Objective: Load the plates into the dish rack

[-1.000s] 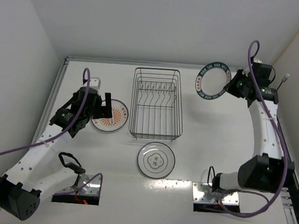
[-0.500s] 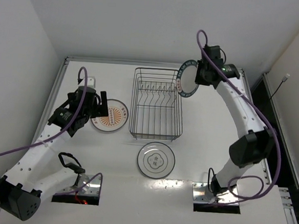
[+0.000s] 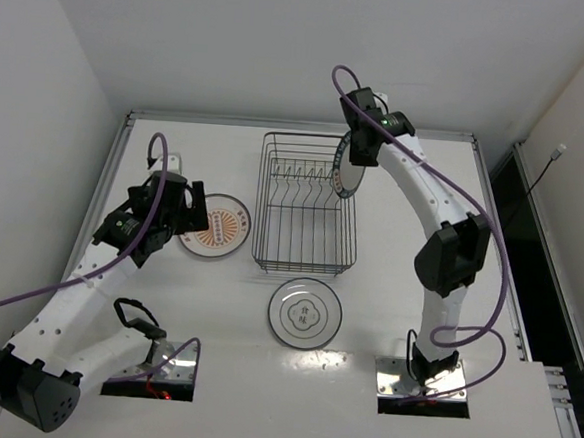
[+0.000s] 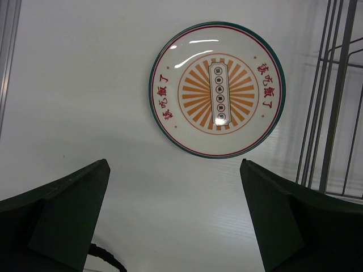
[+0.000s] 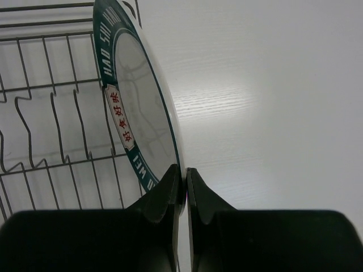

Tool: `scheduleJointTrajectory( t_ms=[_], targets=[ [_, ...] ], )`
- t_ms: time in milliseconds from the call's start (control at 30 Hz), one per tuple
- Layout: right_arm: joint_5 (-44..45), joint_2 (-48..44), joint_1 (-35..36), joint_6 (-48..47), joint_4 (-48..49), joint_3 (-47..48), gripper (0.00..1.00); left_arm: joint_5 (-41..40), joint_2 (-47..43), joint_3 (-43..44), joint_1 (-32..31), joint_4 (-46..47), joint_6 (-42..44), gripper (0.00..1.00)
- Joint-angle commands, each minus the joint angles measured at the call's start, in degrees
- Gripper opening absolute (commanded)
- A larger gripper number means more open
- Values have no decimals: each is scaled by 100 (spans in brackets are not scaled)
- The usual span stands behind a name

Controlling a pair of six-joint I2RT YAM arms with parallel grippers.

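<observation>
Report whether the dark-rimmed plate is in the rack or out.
Out, it seems: the dark-rimmed plate is on edge, pinched by the right gripper over the right side of the dish rack, not between prongs.

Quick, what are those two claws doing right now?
Left gripper: open, empty, by the sunburst plate.
Right gripper: closed on the dark-rimmed plate.

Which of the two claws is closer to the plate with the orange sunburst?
Left. The left gripper hangs open right beside the orange sunburst plate. The right gripper is on the other side of the dish rack, shut on the dark-rimmed plate.
</observation>
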Motion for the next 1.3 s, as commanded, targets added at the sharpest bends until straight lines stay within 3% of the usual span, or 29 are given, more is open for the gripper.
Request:
scheduleJointTrajectory(
  t_ms=[0, 167, 367, 433, 500, 533, 567, 667, 767, 833, 967, 1033, 1200, 1233, 1267],
  targets=[
    [506, 530, 213, 279, -453, 747, 0, 71, 17, 79, 114, -186, -272, 100],
    [392, 1040, 328, 412, -639, 1074, 0, 441, 140, 79, 219, -187, -272, 100],
    [85, 892, 381, 465, -535, 513, 2, 819, 359, 0, 474, -20, -219, 100],
    [-82, 673, 381, 378, -385, 371, 11, 897, 508, 0, 561, 32, -219, 100],
    [-337, 295, 381, 315, -236, 232, 31, 960, 701, -53, 719, 129, -219, 100],
    [-442, 146, 381, 228, -165, 230, 42, 1081, 702, -131, 799, 182, -219, 100],
    [-643, 23, 381, 175, -104, 169, 65, 1152, 798, -132, 895, 182, -289, 100],
    [-839, -435, 381, 43, -103, 221, 88, 1626, 1018, -333, 1343, 559, -456, 100],
    [-1294, -970, 381, -106, 150, 143, 100, 2475, 1326, -658, 1835, 1112, -649, 100],
    [-1767, -1287, 381, -168, 327, -191, 100, 3075, 1510, -1079, 2264, 1777, -859, 100],
    [-1990, -2225, 381, -63, 634, -1024, 100, 5040, 2063, -2020, 3004, 3457, -1413, 100],
    [-1920, -2552, 329, -63, 688, -1437, 100, 5423, 2327, -2389, 3268, 4239, -1825, 100],
    [-1559, -3326, 275, -239, 759, -1888, 100, 5714, 3171, -2452, 3453, 4822, -1994, 100],
    [-1464, -3493, 275, -239, 697, -1975, 100, 5715, 3364, -2452, 3523, 4919, -2047, 98],
    [-1410, -3573, 275, -239, 636, -2054, 100, 5793, 3452, -2452, 3524, 5137, -2152, 82]
  ],
)
